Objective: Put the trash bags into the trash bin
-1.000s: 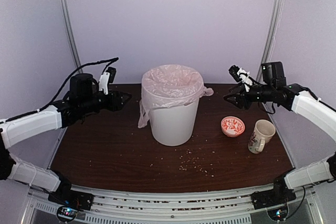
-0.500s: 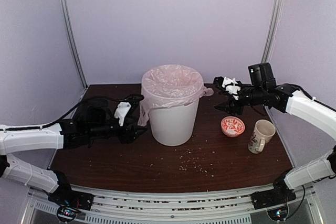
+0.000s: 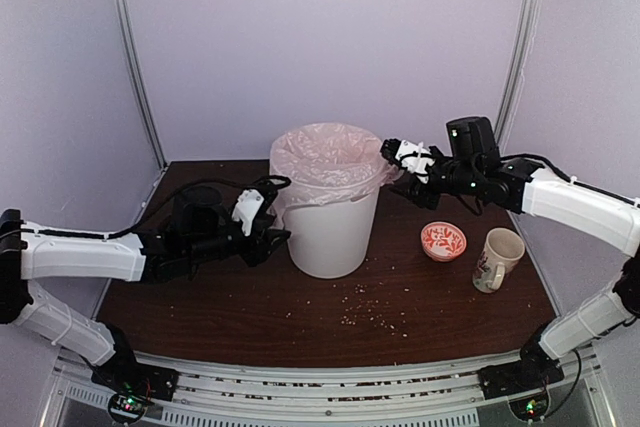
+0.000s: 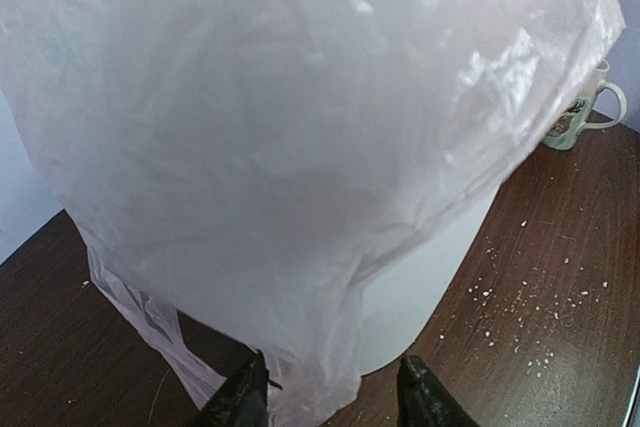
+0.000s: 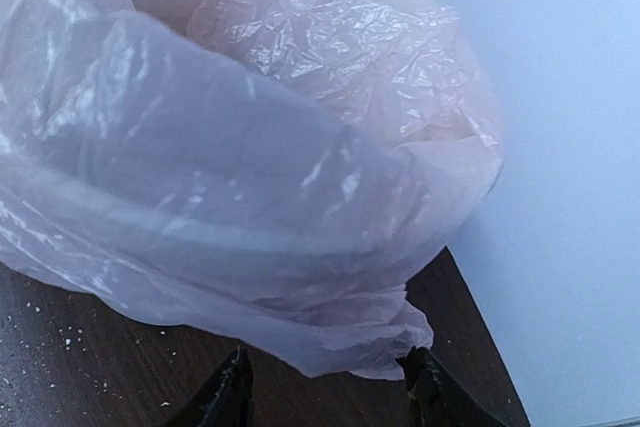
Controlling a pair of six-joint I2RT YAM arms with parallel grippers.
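Both arms have swung in on the white trash bin [image 3: 335, 237], which the pink trash bag [image 3: 328, 157] already lines. Left gripper [image 3: 278, 239] at its 9 o'clock, right gripper [image 3: 388, 150] at 3, each spread astride loose overhang, probably to snug it.

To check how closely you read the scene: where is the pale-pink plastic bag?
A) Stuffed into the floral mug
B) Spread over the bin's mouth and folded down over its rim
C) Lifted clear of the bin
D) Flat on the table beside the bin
B: the pale-pink bag covers the white bin at its mouth and hangs over its rim.
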